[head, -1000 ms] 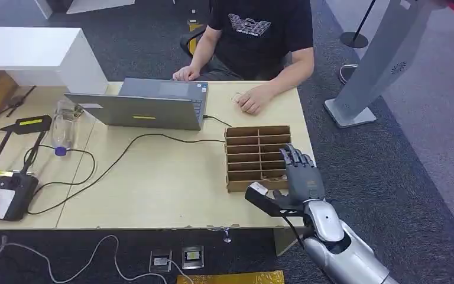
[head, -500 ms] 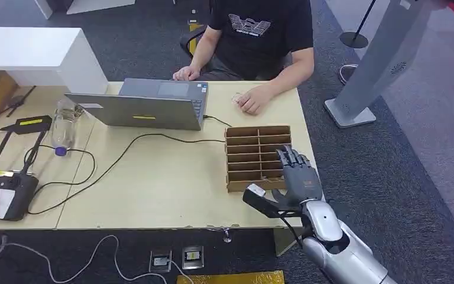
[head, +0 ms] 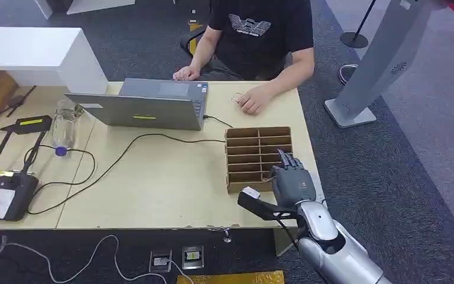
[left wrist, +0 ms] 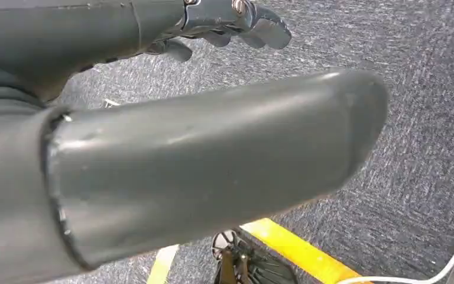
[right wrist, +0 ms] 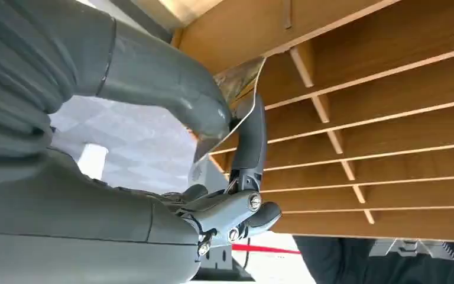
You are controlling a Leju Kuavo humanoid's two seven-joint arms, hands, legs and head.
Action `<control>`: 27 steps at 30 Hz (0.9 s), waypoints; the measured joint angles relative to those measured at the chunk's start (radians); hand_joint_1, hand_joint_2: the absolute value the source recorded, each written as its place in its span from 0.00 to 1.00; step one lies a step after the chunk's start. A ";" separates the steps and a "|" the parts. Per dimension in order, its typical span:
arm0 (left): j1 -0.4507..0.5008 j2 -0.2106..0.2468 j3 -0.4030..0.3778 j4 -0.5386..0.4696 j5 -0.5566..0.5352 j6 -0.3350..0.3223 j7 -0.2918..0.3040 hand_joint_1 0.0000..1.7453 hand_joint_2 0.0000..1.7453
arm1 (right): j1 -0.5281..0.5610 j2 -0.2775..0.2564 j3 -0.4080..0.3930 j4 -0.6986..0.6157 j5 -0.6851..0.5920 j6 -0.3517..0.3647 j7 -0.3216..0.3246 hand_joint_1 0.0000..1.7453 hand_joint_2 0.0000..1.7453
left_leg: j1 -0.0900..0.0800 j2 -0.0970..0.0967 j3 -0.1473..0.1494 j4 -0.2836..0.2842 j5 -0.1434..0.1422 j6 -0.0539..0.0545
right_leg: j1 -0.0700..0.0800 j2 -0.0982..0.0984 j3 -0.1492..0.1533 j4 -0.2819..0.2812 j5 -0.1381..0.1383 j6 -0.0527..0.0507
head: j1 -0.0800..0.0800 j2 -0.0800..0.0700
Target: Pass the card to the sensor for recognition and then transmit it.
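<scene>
Pinching a card (right wrist: 232, 97) between thumb and one finger, the right hand (head: 292, 184) sits over the near edge of the wooden rack (head: 258, 155), at about four o'clock on the table (head: 165, 183). The left hand (left wrist: 230, 23) hangs above grey carpet, fingers curled in on nothing. A person (head: 260, 35) sits at twelve o'clock, behind a laptop (head: 142, 106).

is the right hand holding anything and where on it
Yes: the right hand pinches a card between thumb and a finger, near one edge, beside the wooden slotted rack.
</scene>
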 joint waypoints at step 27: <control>0.000 -0.002 0.000 0.000 0.002 0.012 0.000 0.00 0.00 | 0.045 0.021 0.002 -0.017 -0.048 0.002 0.018 1.00 1.00 | 0.000 0.000 0.001 0.000 0.000 0.000 | 0.000 0.000 0.001 0.000 0.000 0.000 | 0.000 0.000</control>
